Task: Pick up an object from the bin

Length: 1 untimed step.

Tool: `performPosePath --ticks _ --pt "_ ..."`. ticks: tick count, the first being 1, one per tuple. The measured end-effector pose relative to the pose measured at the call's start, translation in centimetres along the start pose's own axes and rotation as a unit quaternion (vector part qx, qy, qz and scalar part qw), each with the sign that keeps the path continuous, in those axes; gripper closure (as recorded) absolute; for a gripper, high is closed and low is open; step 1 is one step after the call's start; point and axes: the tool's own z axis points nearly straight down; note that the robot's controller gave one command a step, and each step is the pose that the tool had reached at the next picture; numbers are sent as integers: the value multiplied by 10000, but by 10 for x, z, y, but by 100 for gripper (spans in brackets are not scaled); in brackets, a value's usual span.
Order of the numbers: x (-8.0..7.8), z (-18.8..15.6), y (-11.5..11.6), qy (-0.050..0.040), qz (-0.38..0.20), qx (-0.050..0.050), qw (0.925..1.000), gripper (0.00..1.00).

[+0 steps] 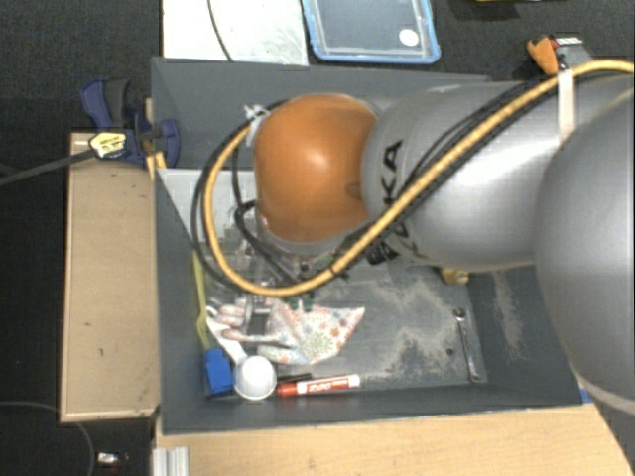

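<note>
Camera view has the gripper low in the lower-left corner of the bin, over a patterned cloth beside a red marker and a white spoon; whether it is open or closed I cannot tell, and nothing looks lifted, so the pick seems not yet made.

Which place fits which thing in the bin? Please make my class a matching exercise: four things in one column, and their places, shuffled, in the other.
Column one
1. blue plastic block
2. small white spoon
3. red marker pen
4. crumpled floral-patterned cloth

Column two
a. lies flat along the near wall of the grey metal bin
b. lies just below the arm's orange cover, above the other three in the picture
c. farthest left, in the bin's corner
d. sits between the block and the pen

Pairs: 1-c, 2-d, 3-a, 4-b
</note>
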Motion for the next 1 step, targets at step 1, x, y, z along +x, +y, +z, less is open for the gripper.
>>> performPosePath --ticks 1 --pt "-2 -5 -2 -38 30 -9 10000 0"
